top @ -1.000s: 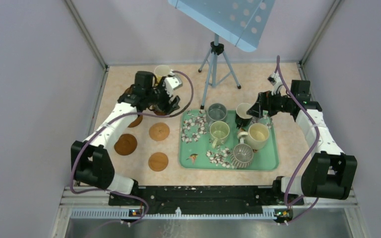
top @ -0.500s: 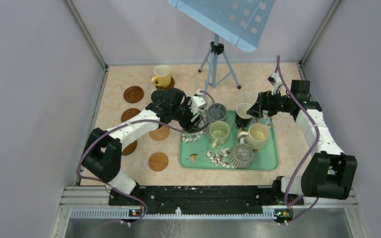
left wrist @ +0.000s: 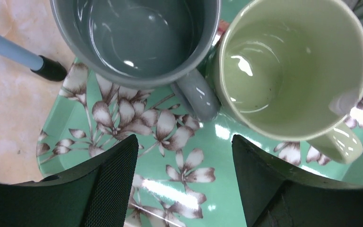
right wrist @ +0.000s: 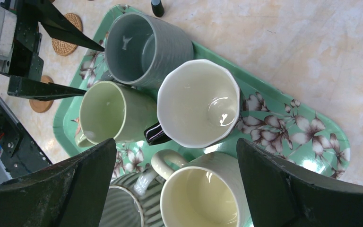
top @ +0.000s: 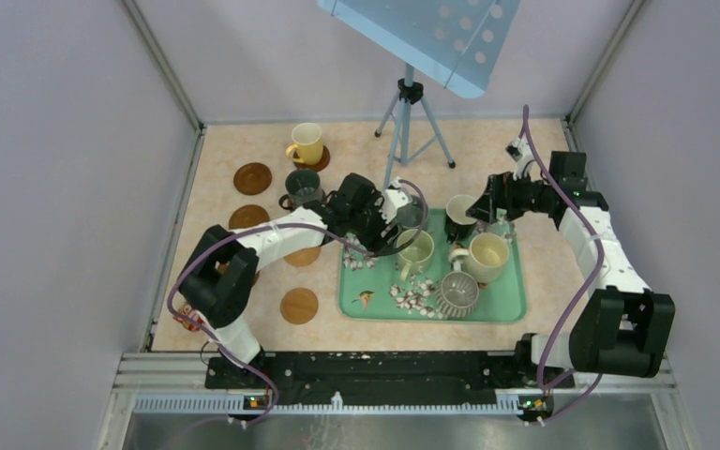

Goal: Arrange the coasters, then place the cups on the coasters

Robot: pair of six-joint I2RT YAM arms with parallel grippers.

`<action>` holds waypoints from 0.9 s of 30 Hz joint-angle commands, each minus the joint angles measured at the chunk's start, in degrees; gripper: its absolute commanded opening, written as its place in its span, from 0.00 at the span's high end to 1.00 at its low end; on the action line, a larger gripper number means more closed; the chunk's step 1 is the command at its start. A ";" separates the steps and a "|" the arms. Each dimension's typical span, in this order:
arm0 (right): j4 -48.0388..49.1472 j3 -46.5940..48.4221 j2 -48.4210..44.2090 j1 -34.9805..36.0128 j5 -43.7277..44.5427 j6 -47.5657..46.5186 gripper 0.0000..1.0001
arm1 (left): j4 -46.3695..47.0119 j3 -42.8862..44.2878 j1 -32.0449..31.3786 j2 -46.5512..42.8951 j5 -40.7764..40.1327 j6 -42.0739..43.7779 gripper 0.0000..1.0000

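Over the floral tray (left wrist: 217, 142), my left tool (left wrist: 184, 156) hangs wide and empty. The grey mug (left wrist: 137, 33) and pale green mug (left wrist: 288, 66) stand side by side just ahead of its tips. My right tool (right wrist: 176, 142) is fully spread and empty, with the white-lined black mug (right wrist: 198, 101) just ahead of it.

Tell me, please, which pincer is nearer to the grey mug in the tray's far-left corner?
Left. The left pincer hangs open beside the grey mug; the right pincer is open over the white-lined black mug, further right.

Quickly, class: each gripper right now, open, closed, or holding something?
Left gripper: open, holding nothing, over the tray.
Right gripper: open, holding nothing, over the white-lined mug.
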 commanded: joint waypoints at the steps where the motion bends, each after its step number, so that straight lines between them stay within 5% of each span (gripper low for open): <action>1: 0.69 2.20 -0.75 -0.46 -0.85 -1.25 0.04 | 1.48 4.64 -1.24 2.32 -1.46 -1.54 0.22; 13: 0.49 2.14 -0.73 -0.46 -0.75 -1.34 0.04 | 0.06 6.74 -1.87 4.34 -6.77 -2.90 0.26; 27: 0.27 2.26 -1.04 -0.46 -0.78 -1.60 0.04 | 1.23 3.59 -0.40 0.68 -12.38 -2.03 0.44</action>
